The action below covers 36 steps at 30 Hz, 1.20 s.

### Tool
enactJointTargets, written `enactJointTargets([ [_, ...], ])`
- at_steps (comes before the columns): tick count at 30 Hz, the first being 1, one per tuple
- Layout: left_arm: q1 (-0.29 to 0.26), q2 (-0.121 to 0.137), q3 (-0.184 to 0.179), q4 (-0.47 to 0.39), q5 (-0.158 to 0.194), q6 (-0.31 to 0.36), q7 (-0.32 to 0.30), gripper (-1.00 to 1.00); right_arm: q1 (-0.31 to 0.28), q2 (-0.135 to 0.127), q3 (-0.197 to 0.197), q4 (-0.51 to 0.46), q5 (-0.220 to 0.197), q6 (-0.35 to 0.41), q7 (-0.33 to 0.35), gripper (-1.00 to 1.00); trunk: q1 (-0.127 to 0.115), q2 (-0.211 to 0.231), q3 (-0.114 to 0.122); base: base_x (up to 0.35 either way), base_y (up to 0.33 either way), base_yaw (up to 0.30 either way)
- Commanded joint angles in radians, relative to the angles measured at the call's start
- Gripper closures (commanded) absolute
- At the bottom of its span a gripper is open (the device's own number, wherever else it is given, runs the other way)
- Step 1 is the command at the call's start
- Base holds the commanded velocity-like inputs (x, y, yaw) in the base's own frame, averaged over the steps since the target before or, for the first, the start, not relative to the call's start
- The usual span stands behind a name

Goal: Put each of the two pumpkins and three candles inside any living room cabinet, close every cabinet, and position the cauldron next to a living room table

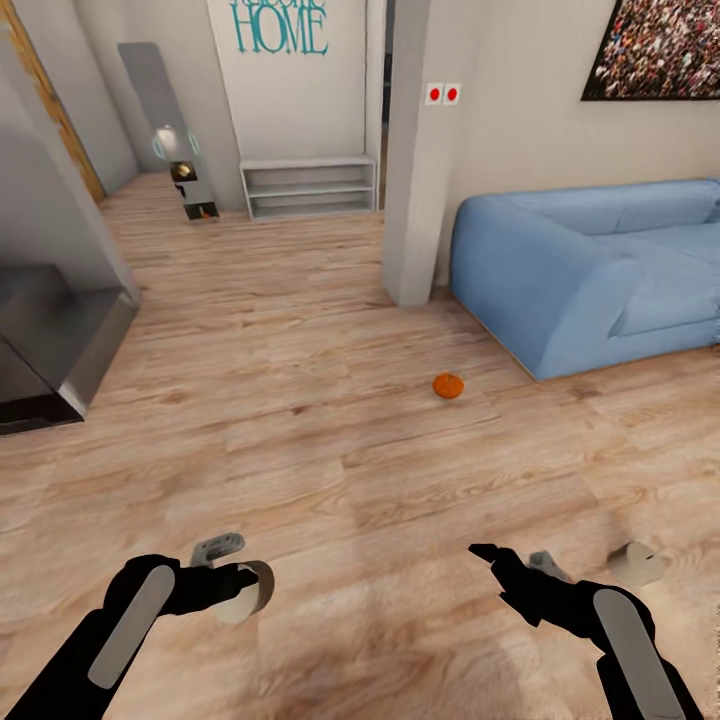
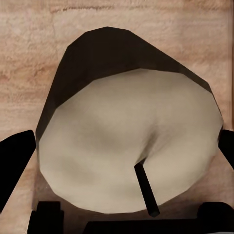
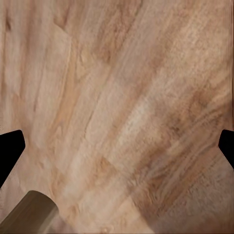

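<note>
Holding one candle point(image 2: 127, 146) clamped in your left gripper point(image 1: 243, 590) above the floor point(image 1: 330, 440), keep it square; the right gripper point(image 1: 490, 552) hangs apart beside another candle point(image 1: 636, 563), pumpkin point(image 1: 447, 385) lying near the sofa point(image 1: 590, 270).

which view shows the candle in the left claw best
The left wrist view: the candle looms close between the left claw's fingers, wick and pale end face clear. The head view shows it small at the claw's tip.
</note>
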Motion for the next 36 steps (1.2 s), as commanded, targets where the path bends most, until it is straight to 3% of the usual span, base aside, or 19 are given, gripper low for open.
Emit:
enactJointTargets([
  [1,0.000,0.001,-0.002,-0.001,0.013,0.001,0.010,1.00,-0.001,0.000,-0.001,-0.001,-0.010,0.002,-0.010,-1.00,0.000,0.000,-0.002,0.090,0.000,-0.226],
  [16,0.000,0.004,-0.002,-0.002,0.012,0.001,0.011,1.00,-0.001,0.000,-0.001,0.001,-0.010,0.002,-0.010,-1.00,0.000,0.000,-0.013,0.135,0.016,-0.226],
  [36,0.000,0.004,-0.003,-0.002,0.012,0.001,0.012,1.00,-0.001,0.000,-0.001,0.001,-0.010,0.002,-0.009,-1.00,0.000,0.000,-0.028,0.221,0.134,-0.226],
])
